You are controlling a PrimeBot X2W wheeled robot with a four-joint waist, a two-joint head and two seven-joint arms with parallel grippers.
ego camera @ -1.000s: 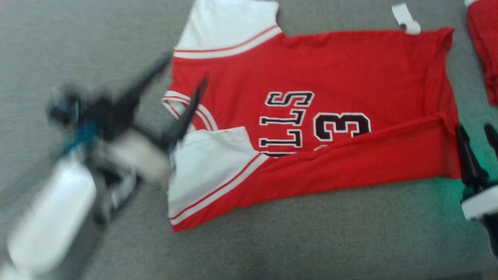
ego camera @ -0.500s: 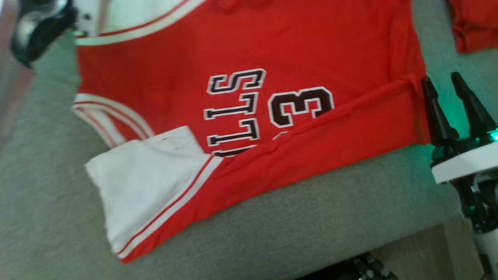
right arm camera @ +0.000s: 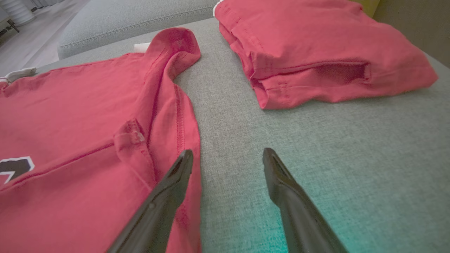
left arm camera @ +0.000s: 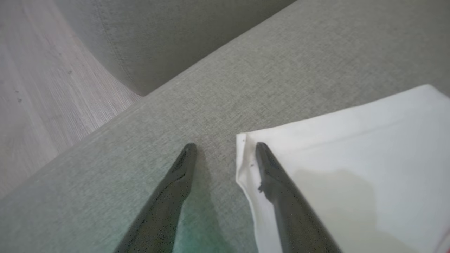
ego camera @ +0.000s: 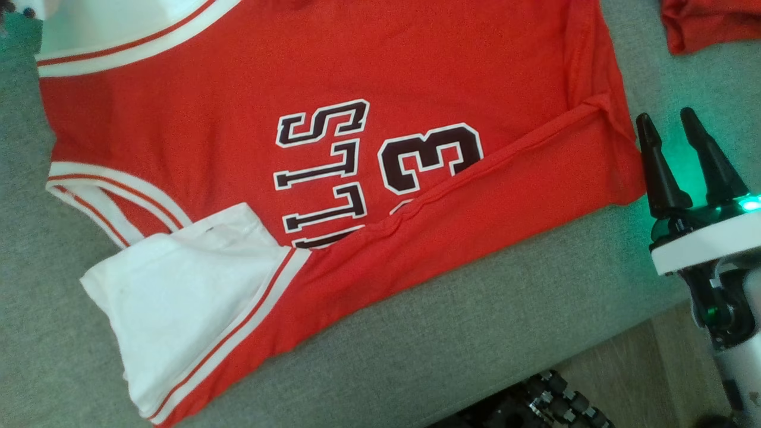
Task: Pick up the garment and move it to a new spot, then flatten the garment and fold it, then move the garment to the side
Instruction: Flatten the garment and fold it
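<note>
The garment is a red jersey with white sleeves, a dark "3" and lettering, spread on the grey sofa with its near edge folded over. My right gripper stands open just right of the hem. In the right wrist view its left finger lies over the hem of the garment and its right finger over bare cushion. My left gripper is open at the corner of a white sleeve, its right finger over the sleeve's edge and its left finger over the cushion. Nothing is held.
A second red garment, folded, lies on the sofa beyond the right gripper, also at the head view's top right. The sofa's front edge drops to wooden floor, where a dark part of my base shows.
The head camera has turned, shifting the whole picture. My left arm has left its place beside the collar and gone to the far white sleeve. The right gripper stays by the hem.
</note>
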